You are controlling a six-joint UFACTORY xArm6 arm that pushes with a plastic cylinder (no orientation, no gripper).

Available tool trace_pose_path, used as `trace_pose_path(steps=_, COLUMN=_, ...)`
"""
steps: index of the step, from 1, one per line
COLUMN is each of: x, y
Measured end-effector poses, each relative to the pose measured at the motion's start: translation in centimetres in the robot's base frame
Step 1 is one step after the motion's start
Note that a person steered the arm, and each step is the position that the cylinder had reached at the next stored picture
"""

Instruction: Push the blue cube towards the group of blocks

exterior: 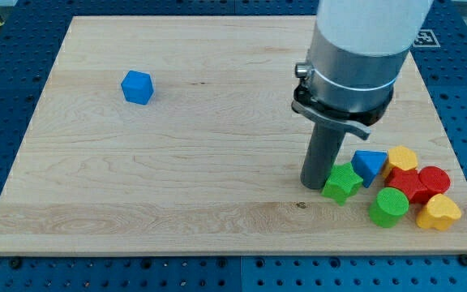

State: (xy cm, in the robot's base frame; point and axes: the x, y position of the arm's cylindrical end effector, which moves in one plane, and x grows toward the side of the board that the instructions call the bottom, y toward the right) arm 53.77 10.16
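The blue cube (pixel 137 87) sits alone at the view's upper left of the wooden board (pixel 177 162). My tip (pixel 313 185) rests on the board at the lower right, just left of a green star block (pixel 341 182) and far to the right of the blue cube. The group of blocks lies at the lower right: the green star, a blue triangular block (pixel 370 165), a yellow block (pixel 402 157), a red block (pixel 407 185), a red cylinder (pixel 434 179), a green cylinder (pixel 389 206) and a yellow heart block (pixel 438 213).
The arm's large white and grey body (pixel 359 49) hangs over the board's upper right. A blue perforated table (pixel 6 97) surrounds the board. The group sits close to the board's right and bottom edges.
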Motion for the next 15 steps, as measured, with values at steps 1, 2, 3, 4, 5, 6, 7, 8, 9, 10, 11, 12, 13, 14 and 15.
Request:
trace_pose_path(steps=1, x=0.0, y=0.9)
trace_pose_path(steps=2, x=0.0, y=1.7)
trace_pose_path(steps=3, x=0.0, y=2.2)
trace_pose_path(steps=4, x=0.7, y=1.1)
trace_pose_path(steps=5, x=2.0, y=-2.5)
trace_pose_path(steps=6, x=2.4, y=-6.9)
trace_pose_path(steps=7, x=2.8, y=-11.6)
trace_pose_path(steps=8, x=2.8, y=-16.2)
trace_pose_path(steps=9, x=2.8, y=-20.1)
trace_pose_path(steps=10, x=2.8, y=-24.1)
trace_pose_path(steps=11, x=1.4, y=-26.8)
trace_pose_path(steps=12, x=-1.3, y=-28.3)
trace_pose_path(steps=13, x=-3.8, y=-30.3)
trace_pose_path(steps=14, x=-6.8, y=-31.6)
trace_pose_path(steps=15, x=-9.8, y=-32.7)
